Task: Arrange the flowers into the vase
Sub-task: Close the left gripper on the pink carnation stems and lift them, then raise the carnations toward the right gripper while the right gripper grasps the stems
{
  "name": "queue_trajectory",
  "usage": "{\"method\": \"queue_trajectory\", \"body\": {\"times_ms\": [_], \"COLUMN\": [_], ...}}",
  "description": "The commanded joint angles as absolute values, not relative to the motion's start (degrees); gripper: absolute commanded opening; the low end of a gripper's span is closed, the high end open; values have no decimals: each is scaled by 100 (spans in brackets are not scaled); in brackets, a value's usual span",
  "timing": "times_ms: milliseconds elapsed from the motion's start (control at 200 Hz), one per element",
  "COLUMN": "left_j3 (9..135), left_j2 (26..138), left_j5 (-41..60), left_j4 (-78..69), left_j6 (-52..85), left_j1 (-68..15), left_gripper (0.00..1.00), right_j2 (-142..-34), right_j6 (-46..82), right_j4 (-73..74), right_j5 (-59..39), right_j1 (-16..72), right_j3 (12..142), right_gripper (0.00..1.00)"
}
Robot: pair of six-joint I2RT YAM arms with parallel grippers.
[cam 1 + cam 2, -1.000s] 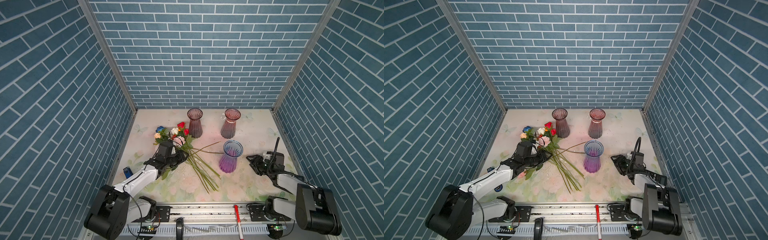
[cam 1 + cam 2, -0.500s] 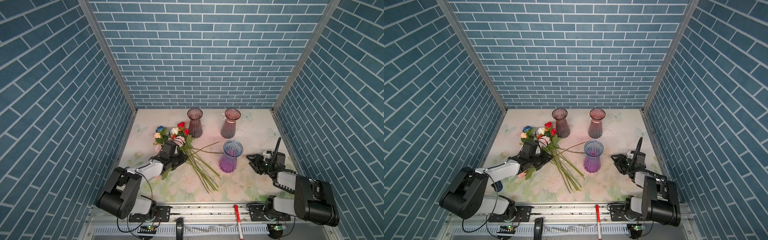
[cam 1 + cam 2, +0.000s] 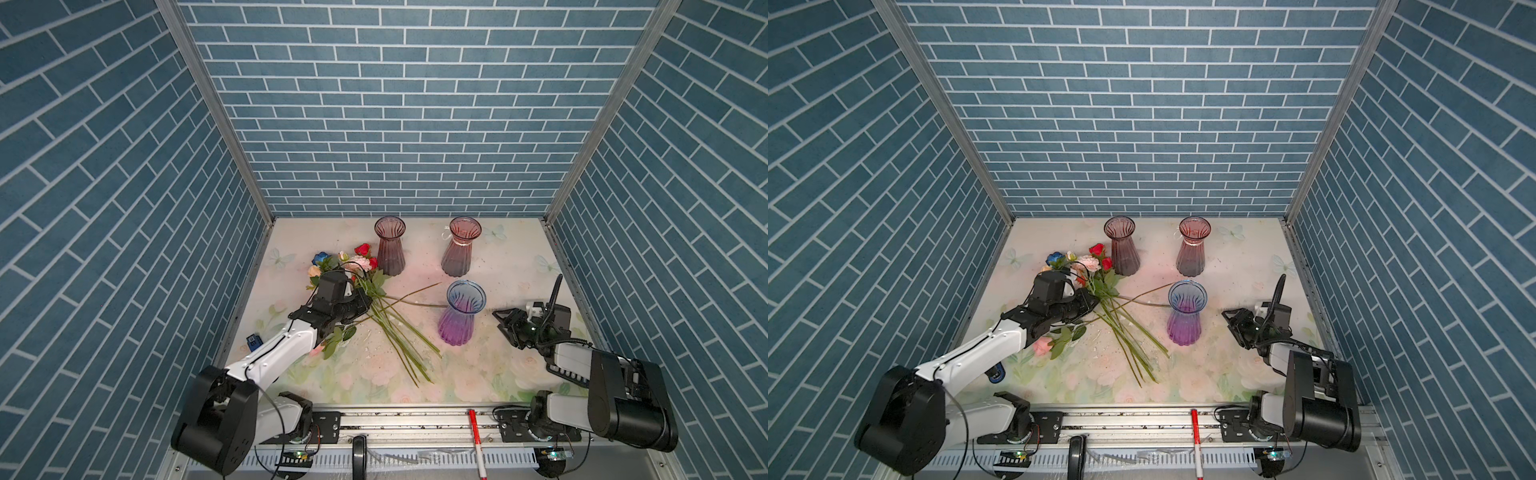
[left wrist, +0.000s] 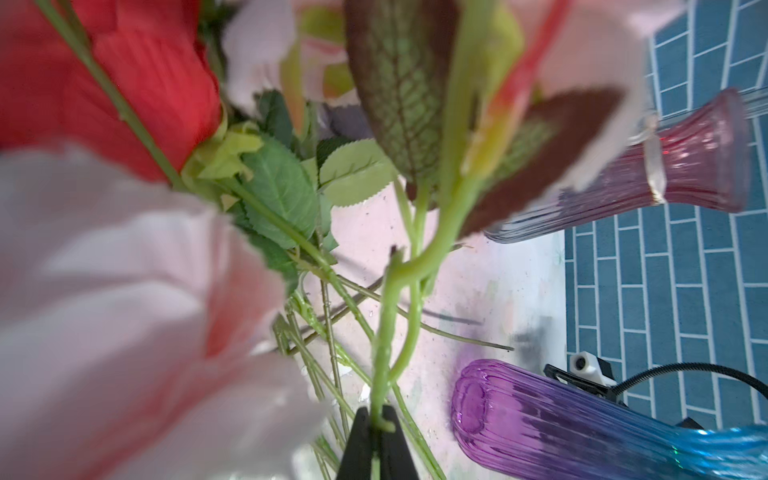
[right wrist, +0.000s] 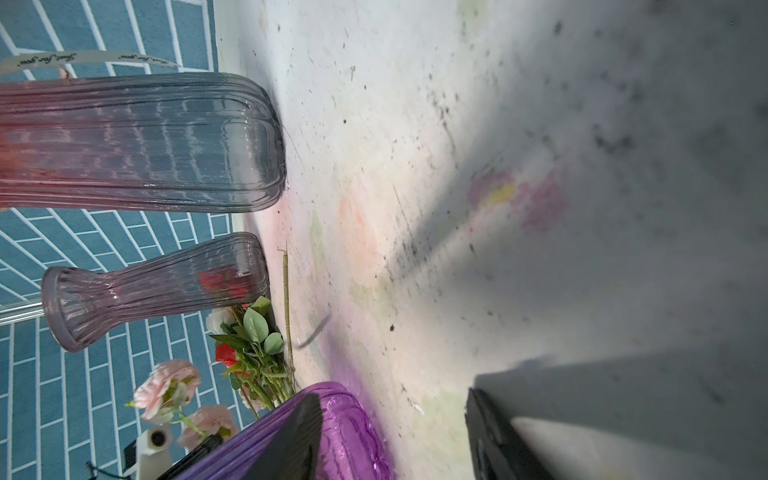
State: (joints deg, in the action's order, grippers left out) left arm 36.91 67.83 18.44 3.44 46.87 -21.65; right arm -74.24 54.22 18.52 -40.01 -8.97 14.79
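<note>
Flowers (image 3: 359, 264) lie left of centre; I see left gripper (image 4: 376, 432) clamped tight on one green stem (image 4: 380, 332). Right gripper (image 3: 503, 324) gapes empty, just right of purple vase (image 3: 457, 326).

L pincer (image 4: 376, 424) was gaping over the flowers (image 3: 353, 266) a sec ago. Now it's clamped shut on one green stem (image 4: 383, 332) in the bunch. L arm (image 3: 274, 353): shoulder end swung in twd the flowers halfway thru, then back out again.
</note>
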Motion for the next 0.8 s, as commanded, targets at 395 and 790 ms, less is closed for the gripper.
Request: {"method": "queue_trajectory", "body": {"times_ms": [395,790], "left_j3": [4796,6280], "left_j2": [5552,5811], "left_j5": [1786,2344], "left_j4": [1562,1296], "left_j6": [4314,3978], "left_j1": [-2135,-2377], "left_gripper": [0,0], "right_j2": [-7042,-3070], "right_j6": [5525,4593], "right_j4": [1283,-1686], "right_j5": [-3680,-3256], "right_j1": [-927,-923], "right_j3": [1249,2163], "right_gripper": [58,55]}}
